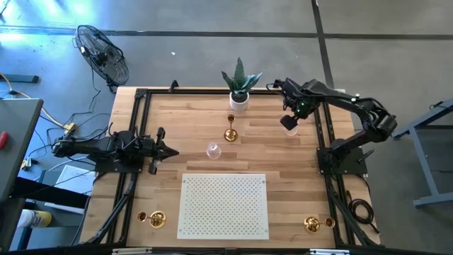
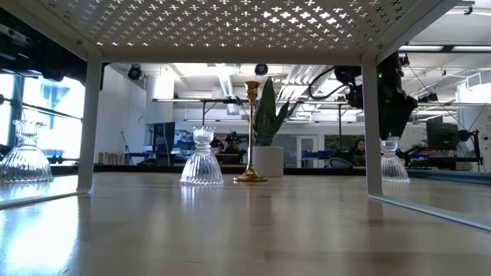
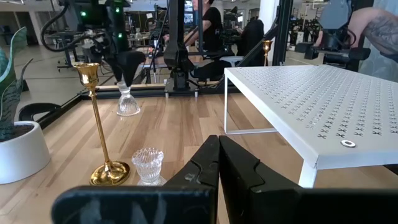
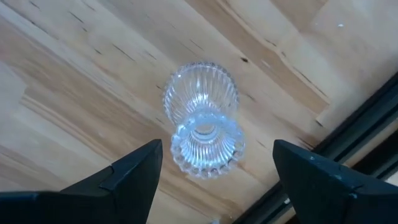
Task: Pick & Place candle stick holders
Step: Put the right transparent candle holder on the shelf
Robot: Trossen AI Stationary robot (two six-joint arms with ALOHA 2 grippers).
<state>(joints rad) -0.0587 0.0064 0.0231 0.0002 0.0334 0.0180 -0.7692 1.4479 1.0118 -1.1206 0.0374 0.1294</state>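
My right gripper (image 1: 290,122) (image 4: 217,149) is open and points down over a clear glass candle stick holder (image 4: 202,127) (image 2: 394,161) that stands on its base on the table's far right. Its fingers stand on either side of the holder without touching it. My left gripper (image 1: 167,150) (image 3: 218,163) is shut and empty at the table's left. A second glass holder (image 1: 213,150) (image 3: 148,165) and a tall gold holder (image 1: 230,132) (image 3: 94,124) stand upright mid-table. Gold holders stand at the near left (image 1: 153,219) and near right (image 1: 312,224). A third glass holder (image 2: 23,155) shows in the low view.
A white perforated raised mat (image 1: 224,205) (image 3: 323,106) stands on legs at the near middle. A white pot with a green plant (image 1: 239,98) stands at the far edge. Black frame rails (image 1: 134,142) run along the table's sides. People show in the room behind.
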